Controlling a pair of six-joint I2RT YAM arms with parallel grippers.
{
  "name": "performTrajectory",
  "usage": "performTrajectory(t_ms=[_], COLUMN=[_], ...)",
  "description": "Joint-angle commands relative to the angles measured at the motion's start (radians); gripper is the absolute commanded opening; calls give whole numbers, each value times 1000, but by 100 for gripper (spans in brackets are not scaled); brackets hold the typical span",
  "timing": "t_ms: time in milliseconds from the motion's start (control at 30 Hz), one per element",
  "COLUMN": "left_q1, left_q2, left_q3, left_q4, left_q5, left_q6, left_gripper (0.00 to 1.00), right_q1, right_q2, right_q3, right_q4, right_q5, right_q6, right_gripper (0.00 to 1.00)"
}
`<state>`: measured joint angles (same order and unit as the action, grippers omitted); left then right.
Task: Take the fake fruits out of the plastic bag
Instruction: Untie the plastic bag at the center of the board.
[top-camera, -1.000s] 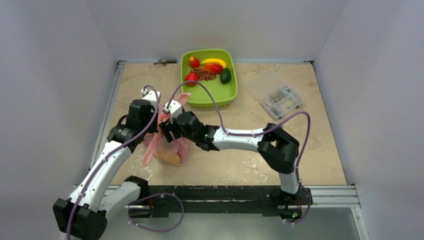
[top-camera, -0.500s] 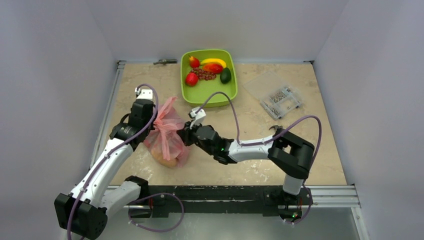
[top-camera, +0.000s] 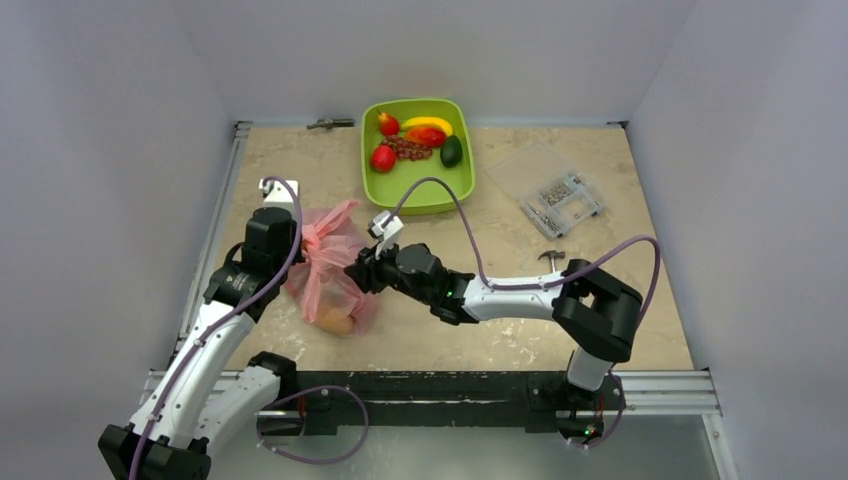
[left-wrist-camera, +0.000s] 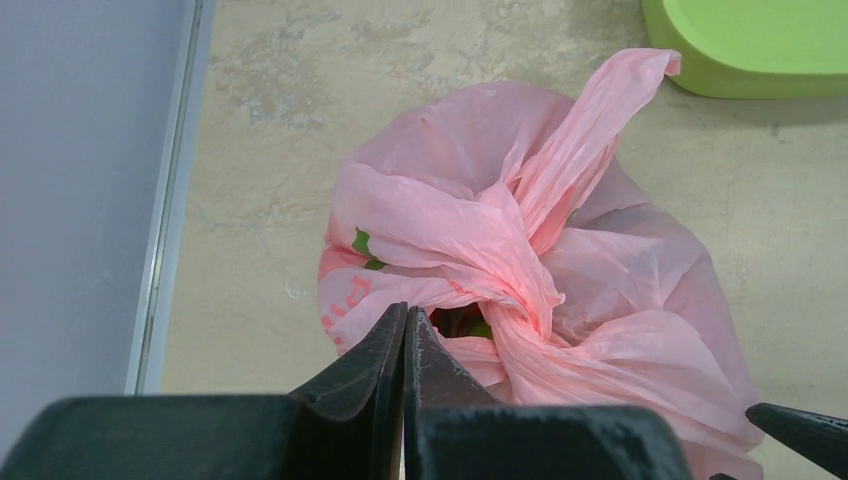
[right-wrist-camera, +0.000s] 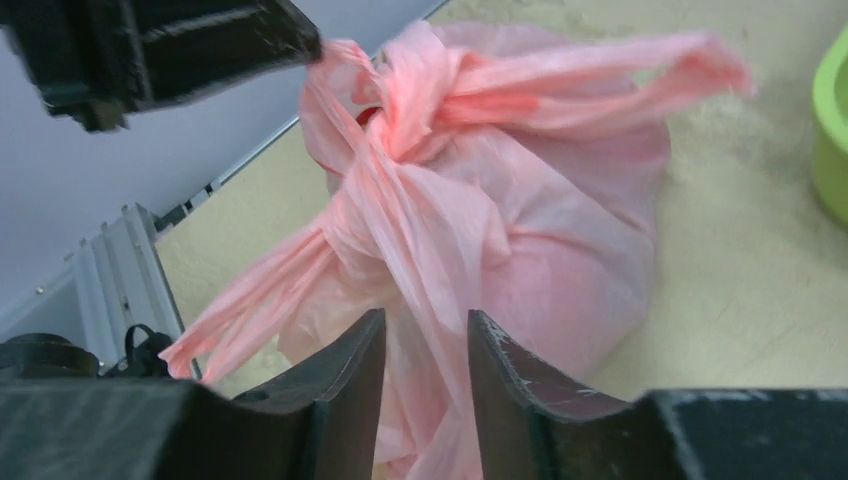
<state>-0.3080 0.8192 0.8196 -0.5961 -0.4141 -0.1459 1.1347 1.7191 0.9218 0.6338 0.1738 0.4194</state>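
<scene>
Plastic bag (top-camera: 328, 270) tied shut, left of centre on table (top-camera: 500, 330); fake fruits (top-camera: 337, 322) dimly visible inside. Left gripper (left-wrist-camera: 404, 330) jaws pinched on bag film. Right gripper (right-wrist-camera: 427, 345) jaws slightly apart astride a fold; grip cannot be told.

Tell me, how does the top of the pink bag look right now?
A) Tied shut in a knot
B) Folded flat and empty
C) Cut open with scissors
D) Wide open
A: both wrist views show the pink bag with its handles twisted together into a knot on top, and the bag still bulges full below it.
</scene>
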Motion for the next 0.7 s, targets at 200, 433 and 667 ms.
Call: performTrajectory(t_ms=[200, 433, 667], left_q1=[3, 3, 3], left_q2=[6, 8, 14], left_q3=[3, 6, 9], left_q4=[39, 36, 38], left_q5=[50, 23, -52], left_q6=[12, -3, -11], left_gripper=[0, 0, 0], right_q1=[-2, -1, -1], right_q2=[106, 184, 235], right_q3=[367, 452, 458], right_q4=[-298, -307, -302], right_q5=[-120, -149, -151], right_q6=[-404, -397, -346], right_gripper=[58, 60, 40])
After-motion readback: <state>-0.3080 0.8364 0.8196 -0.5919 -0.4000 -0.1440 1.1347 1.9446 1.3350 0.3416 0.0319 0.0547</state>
